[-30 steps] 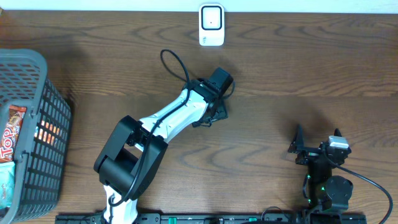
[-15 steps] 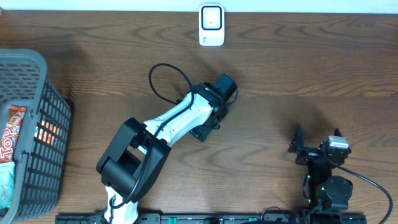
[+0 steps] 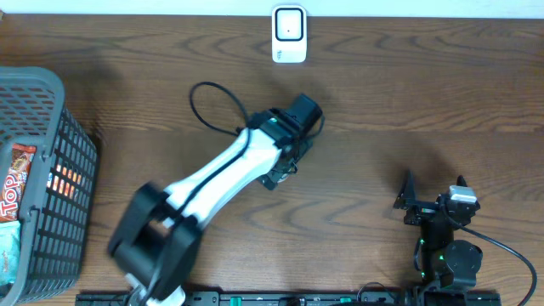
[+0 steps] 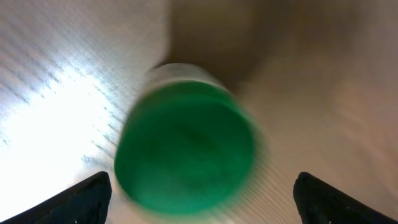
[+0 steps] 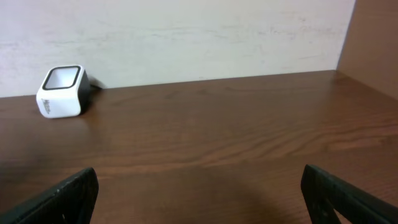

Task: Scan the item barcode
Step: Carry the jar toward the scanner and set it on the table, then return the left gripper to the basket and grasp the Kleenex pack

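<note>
Step in hand, as judged: backing away from the item (image 4: 186, 155) after letting it go on the table.

Left tool (image 4: 202, 196): spread wide, one fingertip on either side of the item, neither touching it.

Right tool (image 5: 208, 196): spread, empty, parked at the near right.

Recommended: centre the item between the fingers; keep rising until clear of the cap; keep the fingers off the label face.

Item: a container seen from above, blurred; round green cap, pale wall just visible; barcode not visible.

Position: apparently standing mid-bench (image 3: 425, 102) directly under the left tool, hidden by the arm in the overhead view; well apart from the scanner at the far edge.
</note>
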